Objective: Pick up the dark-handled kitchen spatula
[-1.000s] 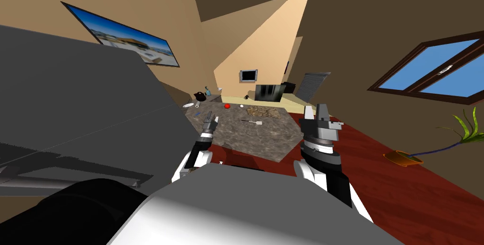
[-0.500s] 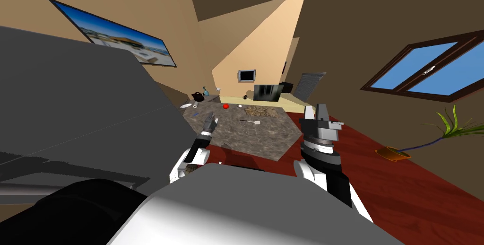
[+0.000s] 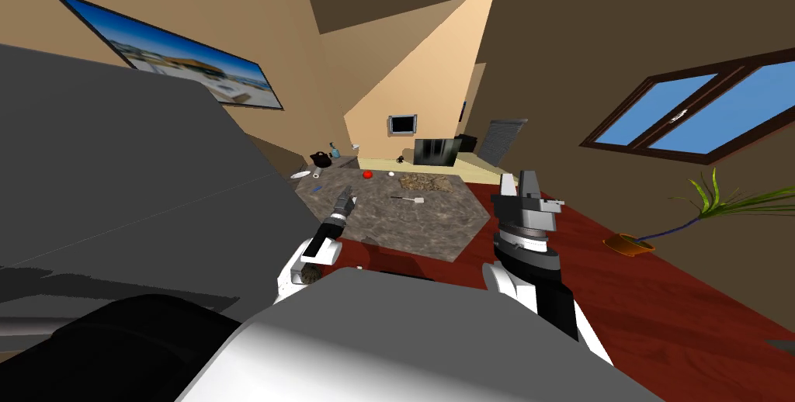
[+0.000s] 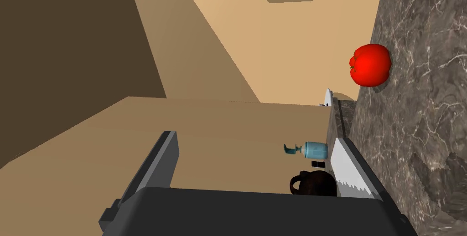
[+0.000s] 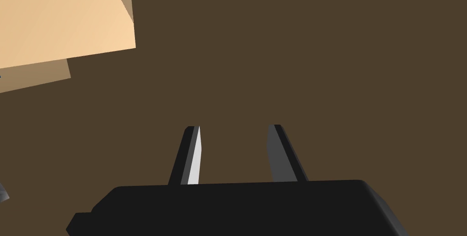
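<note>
The spatula (image 3: 410, 199), with a thin dark handle and a small white blade, lies flat near the middle of the marbled grey counter (image 3: 435, 226). My left gripper (image 3: 344, 203) hovers over the counter's near left part, a short way left of the spatula. In the left wrist view the left gripper (image 4: 254, 137) is open, its fingers (image 4: 160, 165) wide apart with nothing between them, and it points along the counter (image 4: 419, 119). My right gripper (image 3: 519, 181) is raised at the counter's right edge. In the right wrist view it (image 5: 233, 128) is open and empty.
A red tomato (image 3: 367, 175) (image 4: 370, 64), a small white ball (image 3: 391, 175) and a brown patch (image 3: 427, 182) sit further back on the counter. A plate (image 3: 300, 175), dark teapot (image 3: 319, 159) and blue dispenser (image 4: 310, 149) stand far left. A big grey block (image 3: 140, 188) looms left; a potted plant (image 3: 629, 244) stands right.
The whole head picture has slid left, so my view has turned. My left forearm has shifted a little left and slightly up in the picture. The spatula lies where it was.
</note>
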